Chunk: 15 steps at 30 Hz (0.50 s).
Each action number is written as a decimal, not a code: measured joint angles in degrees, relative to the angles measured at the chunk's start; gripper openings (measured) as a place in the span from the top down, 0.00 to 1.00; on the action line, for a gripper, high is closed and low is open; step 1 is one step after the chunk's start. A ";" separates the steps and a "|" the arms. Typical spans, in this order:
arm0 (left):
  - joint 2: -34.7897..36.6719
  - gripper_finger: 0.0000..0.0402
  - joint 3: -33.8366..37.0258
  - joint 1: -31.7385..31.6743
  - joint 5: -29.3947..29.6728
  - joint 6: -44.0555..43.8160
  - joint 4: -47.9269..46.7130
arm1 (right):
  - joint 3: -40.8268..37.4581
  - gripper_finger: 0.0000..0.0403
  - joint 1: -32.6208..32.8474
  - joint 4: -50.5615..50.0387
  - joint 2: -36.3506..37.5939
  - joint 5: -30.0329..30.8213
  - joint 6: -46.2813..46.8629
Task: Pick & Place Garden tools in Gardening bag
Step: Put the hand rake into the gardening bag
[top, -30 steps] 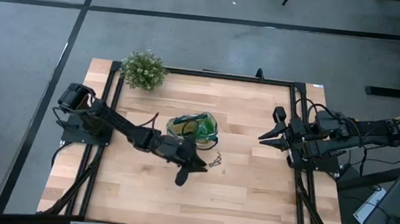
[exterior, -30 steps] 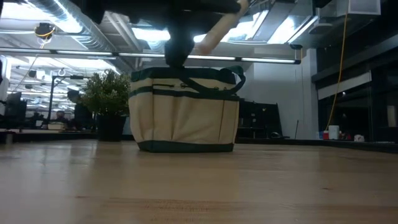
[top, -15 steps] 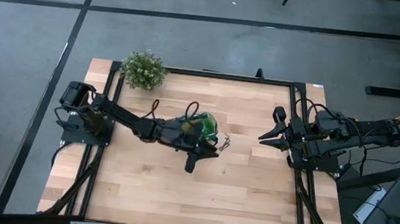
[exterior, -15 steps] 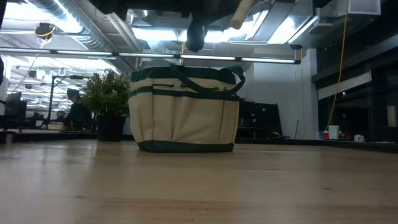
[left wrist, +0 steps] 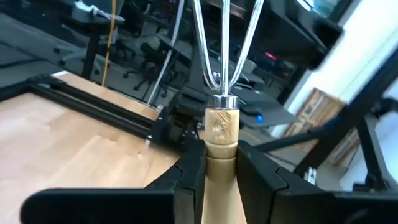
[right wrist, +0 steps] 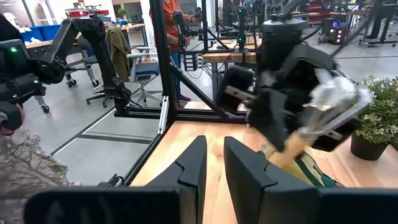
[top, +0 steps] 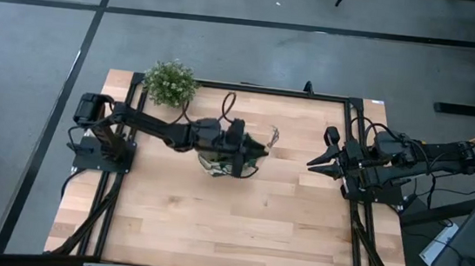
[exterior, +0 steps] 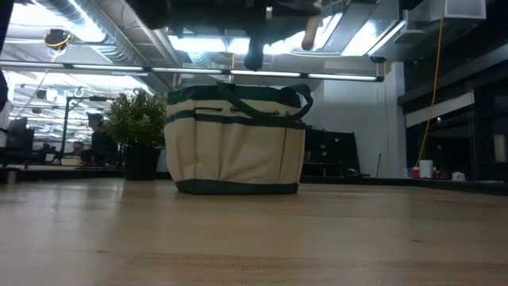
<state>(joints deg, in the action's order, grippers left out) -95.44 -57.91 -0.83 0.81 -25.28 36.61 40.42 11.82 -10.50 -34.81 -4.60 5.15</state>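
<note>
The beige gardening bag with dark green trim [exterior: 236, 143] stands on the table's middle. In the high view my left arm covers most of the bag [top: 217, 168]. My left gripper [left wrist: 221, 149] is above the bag and shut on the wood-handled mini rake [left wrist: 221, 127]. The rake's metal tines [top: 272, 136] stick out toward the far right. My right gripper [right wrist: 214, 142] waits open and empty at the table's right edge [top: 315, 162]. The other garden tools do not show. My left gripper pinches the rake's wooden handle [left wrist: 222, 140] between its two fingers, just behind the metal collar. The rake stands across the fingers, tines up. It is lifted clear and tilted, its handle's free end [right wrist: 283, 155] slanting down over the bag's open top.
A bushy potted plant [top: 171, 83] stands at the table's far left corner, behind the bag in the low view [exterior: 139, 127]. A black frame rail [top: 250, 88] edges the table. Bare wood lies on the table's near half [top: 237, 229].
My left gripper has carried the rake from the near side of the bag toward the table's far edge, to above the bag, turning as it went. The rake's tines have swung toward the far right, and its handle now hangs more upright over the bag.
</note>
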 joint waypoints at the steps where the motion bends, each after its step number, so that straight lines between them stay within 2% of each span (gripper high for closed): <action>1: 0.00 0.84 0.00 -0.78 -0.77 -1.32 0.13 | 0.00 0.85 0.00 0.00 0.00 0.00 0.00; 6: 0.07 0.84 -0.02 -3.47 -6.05 -6.94 1.82 | 0.00 0.85 0.02 0.00 0.00 0.00 0.00; 15: 0.07 0.84 -0.02 -2.13 -6.63 -8.96 2.25 | 0.00 0.85 0.00 0.00 0.00 0.00 0.00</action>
<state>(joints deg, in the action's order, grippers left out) -95.37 -57.93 -2.96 -5.81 -34.24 38.86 40.42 11.82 -10.50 -34.80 -4.60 5.15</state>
